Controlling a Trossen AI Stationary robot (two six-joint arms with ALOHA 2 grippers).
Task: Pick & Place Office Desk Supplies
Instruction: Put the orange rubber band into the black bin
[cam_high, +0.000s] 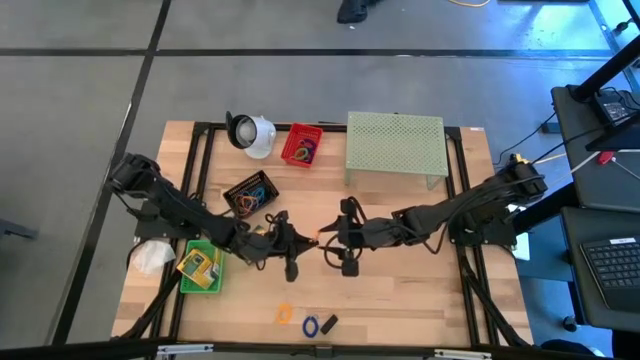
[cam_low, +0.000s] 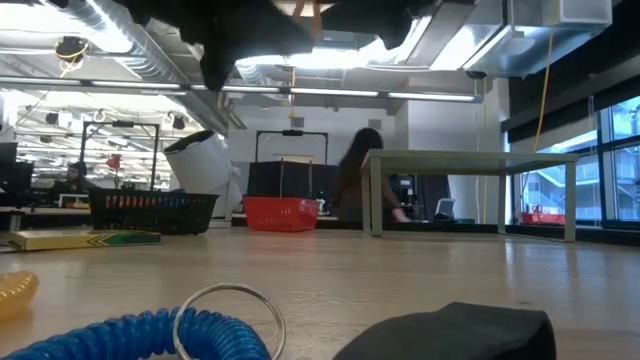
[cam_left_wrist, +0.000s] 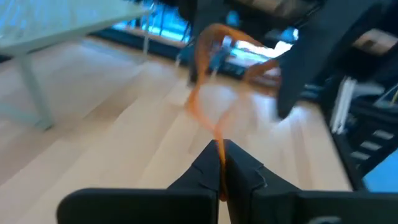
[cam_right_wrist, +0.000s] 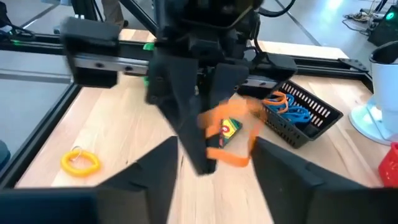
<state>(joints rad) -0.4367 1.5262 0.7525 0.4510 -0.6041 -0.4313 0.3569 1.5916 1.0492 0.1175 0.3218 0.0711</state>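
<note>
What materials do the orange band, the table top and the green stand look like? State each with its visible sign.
Orange band: likely rubber; a thin, limp loop hanging from the shut left gripper.
Table top: pale wood with a smooth matt finish; plank seams and grain show.
Green stand: probably painted metal mesh; its flat top is dotted with regular holes, on thin legs. Plastic cannot be ruled out.

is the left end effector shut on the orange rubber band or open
Shut on it. In the left wrist view the left end effector has its fingers pressed together, with the orange rubber band pinched between the tips and looping out beyond them.
</note>
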